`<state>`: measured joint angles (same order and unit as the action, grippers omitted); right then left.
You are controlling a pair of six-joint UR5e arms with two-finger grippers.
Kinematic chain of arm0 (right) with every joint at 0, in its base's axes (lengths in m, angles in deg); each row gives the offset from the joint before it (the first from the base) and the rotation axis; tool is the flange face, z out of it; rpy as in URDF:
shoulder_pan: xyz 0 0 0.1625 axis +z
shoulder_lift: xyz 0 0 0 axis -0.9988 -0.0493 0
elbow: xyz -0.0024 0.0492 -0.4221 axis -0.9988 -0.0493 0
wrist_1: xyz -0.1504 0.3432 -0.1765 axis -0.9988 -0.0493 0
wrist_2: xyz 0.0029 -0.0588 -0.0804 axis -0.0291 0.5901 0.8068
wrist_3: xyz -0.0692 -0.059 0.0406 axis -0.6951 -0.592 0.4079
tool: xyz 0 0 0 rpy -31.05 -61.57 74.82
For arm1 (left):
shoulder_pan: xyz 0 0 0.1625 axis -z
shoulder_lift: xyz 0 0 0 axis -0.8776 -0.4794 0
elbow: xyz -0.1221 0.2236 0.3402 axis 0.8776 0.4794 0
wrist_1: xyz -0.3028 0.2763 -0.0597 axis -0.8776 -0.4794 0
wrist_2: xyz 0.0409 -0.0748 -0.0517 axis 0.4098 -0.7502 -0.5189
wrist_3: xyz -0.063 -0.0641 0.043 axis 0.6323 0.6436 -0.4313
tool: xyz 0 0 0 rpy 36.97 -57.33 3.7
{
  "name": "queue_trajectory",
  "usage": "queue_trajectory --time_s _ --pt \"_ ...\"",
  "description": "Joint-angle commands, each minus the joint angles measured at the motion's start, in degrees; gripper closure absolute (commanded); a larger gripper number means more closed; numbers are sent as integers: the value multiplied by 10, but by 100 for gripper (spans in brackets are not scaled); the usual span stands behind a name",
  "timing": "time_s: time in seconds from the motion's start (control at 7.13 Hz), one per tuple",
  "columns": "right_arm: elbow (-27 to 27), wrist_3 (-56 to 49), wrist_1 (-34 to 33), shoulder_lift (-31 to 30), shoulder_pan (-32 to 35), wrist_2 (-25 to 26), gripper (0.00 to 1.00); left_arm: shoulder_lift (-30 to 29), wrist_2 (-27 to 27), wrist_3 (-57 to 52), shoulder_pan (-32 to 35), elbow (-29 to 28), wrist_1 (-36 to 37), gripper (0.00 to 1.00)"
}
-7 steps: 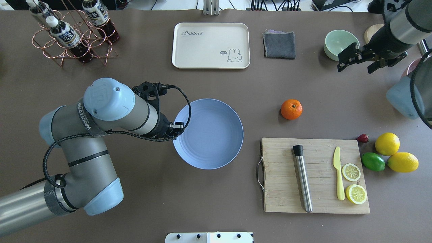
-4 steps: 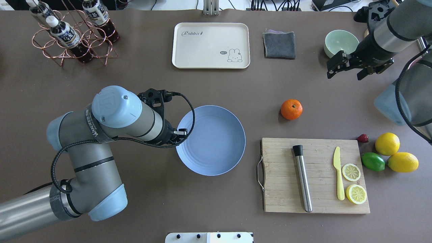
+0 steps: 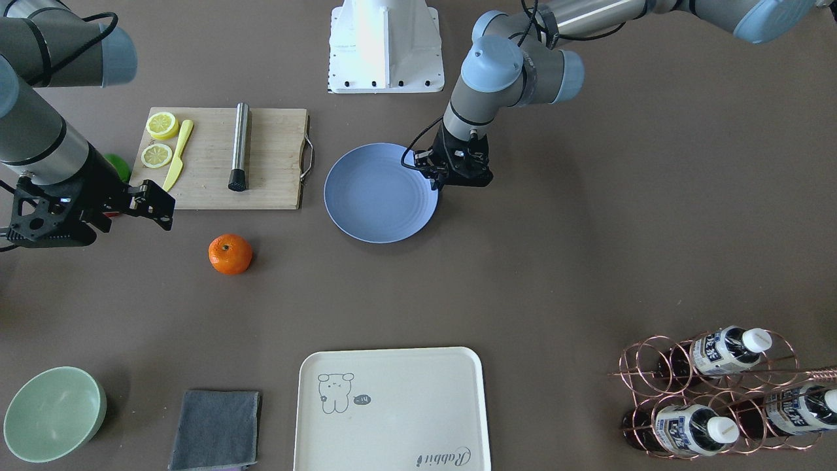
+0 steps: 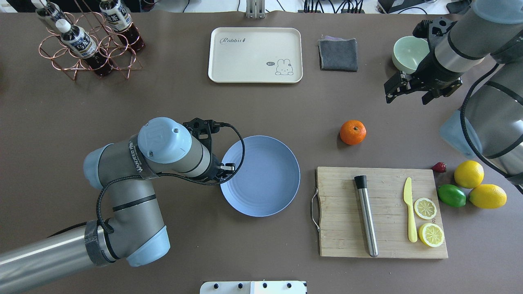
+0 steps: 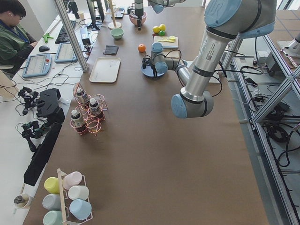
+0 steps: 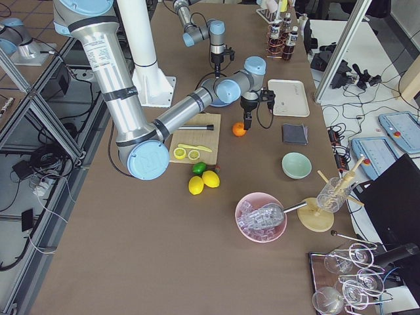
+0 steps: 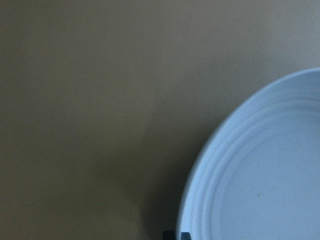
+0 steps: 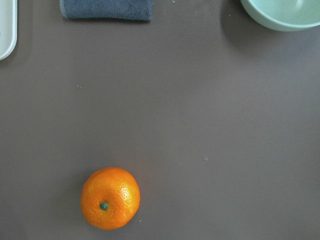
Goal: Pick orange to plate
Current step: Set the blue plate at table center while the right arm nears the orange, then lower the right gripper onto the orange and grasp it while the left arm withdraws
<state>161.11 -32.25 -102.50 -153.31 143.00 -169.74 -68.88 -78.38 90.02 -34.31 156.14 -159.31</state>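
Note:
The orange [image 4: 353, 132] [image 3: 230, 254] lies on the bare brown table, far of the cutting board; in the right wrist view the orange [image 8: 110, 198] sits at the lower left. The light-blue plate [image 4: 265, 179] [image 3: 379, 196] rests flat, a hand's width to its left. My left gripper [image 4: 229, 168] [image 3: 437, 180] is shut on the plate's left rim; the left wrist view shows the plate [image 7: 260, 190] with the fingertips [image 7: 175, 235] at its edge. My right gripper [image 4: 410, 94] [image 3: 127, 216] hangs open and empty above the table, between the orange and the mint bowl.
A wooden cutting board [image 4: 343, 245] carries a steel muddler [image 4: 366, 216], a yellow knife [image 4: 410, 212] and two lemon slices. Lemons [image 4: 469, 174], a lime [image 4: 451, 195], a mint bowl [image 4: 406, 51], a grey cloth [image 4: 338, 54], a cream tray [image 4: 255, 55] and a bottle rack [image 4: 88, 41] stand around.
The left gripper has lowered the plate onto the table. The right gripper has moved left, closer to the orange. The orange has stayed put.

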Motion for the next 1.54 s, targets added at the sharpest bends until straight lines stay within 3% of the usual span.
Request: queue_trajectory --time_s 0.0,0.14,0.42,0.7,1.12,1.4 --pt "-53 5 71 7 -12 6 0 2 -6 -1 22 -4 -19 2" --pt "-72 22 86 15 -18 6 0 2 -7 -2 37 -3 -19 2" --pt "-93 33 90 32 -39 16 0 3 -68 -14 81 4 -13 2" --pt "-109 68 126 41 -80 63 0 6 -63 -55 90 4 -14 2" --pt "-142 73 141 55 -105 89 0 10 -40 -67 95 20 -17 2" --pt "-161 112 186 55 -122 93 0 10 -36 -67 98 18 -17 2"
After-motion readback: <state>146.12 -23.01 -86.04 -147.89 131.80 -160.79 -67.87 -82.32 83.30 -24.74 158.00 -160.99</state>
